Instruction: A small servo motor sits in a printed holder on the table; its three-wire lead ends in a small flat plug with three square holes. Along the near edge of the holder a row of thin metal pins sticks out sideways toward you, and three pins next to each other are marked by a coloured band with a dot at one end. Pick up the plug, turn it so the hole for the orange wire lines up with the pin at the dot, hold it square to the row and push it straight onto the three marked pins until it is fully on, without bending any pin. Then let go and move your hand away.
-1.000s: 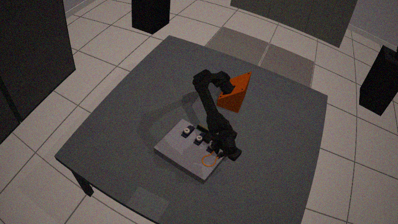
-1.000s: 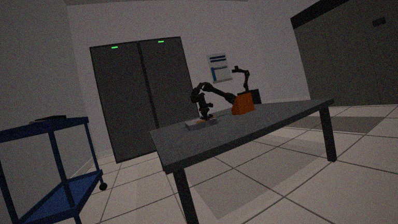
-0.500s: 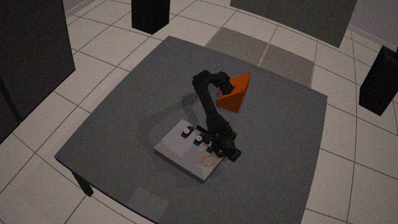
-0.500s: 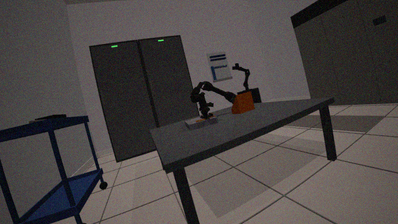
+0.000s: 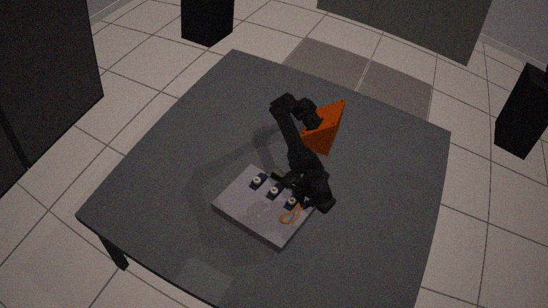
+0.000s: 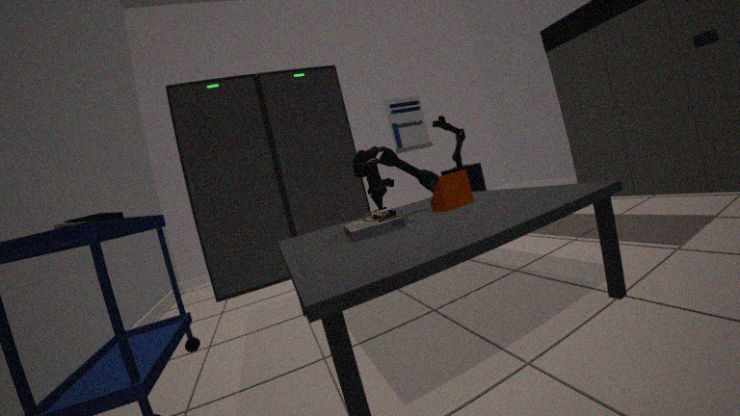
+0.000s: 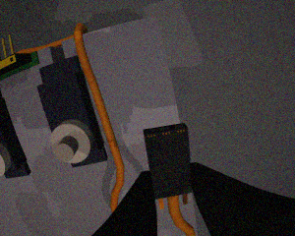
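A: Gripper (image 5: 303, 204) (image 6: 380, 207) (image 7: 170, 175)?

B: Closed on the plug (image 7: 167, 158) — one dark finger each side, gripping its lower part. Socket end points up the wrist view, away from the fingers.

A: Plug's place?

B: Over the corner part of the pale slab (image 5: 242, 203) (image 6: 368, 231) (image 7: 133, 54), near its edge. Whether it touches the slab, can't tell.

A: Lead?

B: Orange (image 5: 290, 222) (image 6: 366, 217) (image 7: 104, 118). Leaves the plug's lower end between the fingers; another stretch runs up beside the nearest servo (image 5: 291, 201) (image 7: 64, 98). From above, it loops out over the slab.

A: Pins?

B: Thin metal pins (image 7: 10, 44), upper left in the wrist view, on a green board (image 7: 33, 61). Yellow band (image 7: 5, 63) with a dark dot beside them. Plug is well apart from the pins, not on them.

A: Rest of the site?

B: Three servos in a row on the slab, pale round horns up. Slab lies on the grey table (image 5: 363, 167) (image 6: 436, 231). Arm reaches over from its orange base (image 5: 319, 143) (image 6: 458, 194). Dim light — plug hard to pick out from above.
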Robot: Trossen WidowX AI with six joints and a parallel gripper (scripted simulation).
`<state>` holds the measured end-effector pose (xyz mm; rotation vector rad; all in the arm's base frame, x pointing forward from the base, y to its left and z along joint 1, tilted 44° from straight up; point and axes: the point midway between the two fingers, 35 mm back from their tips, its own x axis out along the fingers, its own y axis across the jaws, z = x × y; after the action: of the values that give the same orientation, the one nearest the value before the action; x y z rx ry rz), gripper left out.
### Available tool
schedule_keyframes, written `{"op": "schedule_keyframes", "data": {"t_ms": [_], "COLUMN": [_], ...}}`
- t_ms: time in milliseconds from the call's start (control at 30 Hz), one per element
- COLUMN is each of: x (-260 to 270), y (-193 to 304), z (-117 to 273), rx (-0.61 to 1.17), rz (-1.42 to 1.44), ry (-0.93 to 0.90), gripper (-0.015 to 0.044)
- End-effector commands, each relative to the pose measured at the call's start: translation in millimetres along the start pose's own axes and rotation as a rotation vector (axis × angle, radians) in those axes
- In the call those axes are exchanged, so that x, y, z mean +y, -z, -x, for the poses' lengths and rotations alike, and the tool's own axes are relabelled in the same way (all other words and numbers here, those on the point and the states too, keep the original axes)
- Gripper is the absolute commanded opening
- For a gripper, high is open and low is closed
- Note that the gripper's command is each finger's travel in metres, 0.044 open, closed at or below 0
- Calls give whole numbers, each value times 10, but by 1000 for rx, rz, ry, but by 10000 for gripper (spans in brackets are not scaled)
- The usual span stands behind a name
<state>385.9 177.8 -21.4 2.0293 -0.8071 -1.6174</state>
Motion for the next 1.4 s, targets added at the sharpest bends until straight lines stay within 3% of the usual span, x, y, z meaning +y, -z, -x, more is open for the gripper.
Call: {"op": "schedule_keyframes", "data": {"t_ms": [0,1367], "x": [17,385], "y": [-16,-649], "z": [31,155], "rx": [-5,-10], "rz": [-47,-1386], "ry": [3,-1], "gripper": [0,0]}}
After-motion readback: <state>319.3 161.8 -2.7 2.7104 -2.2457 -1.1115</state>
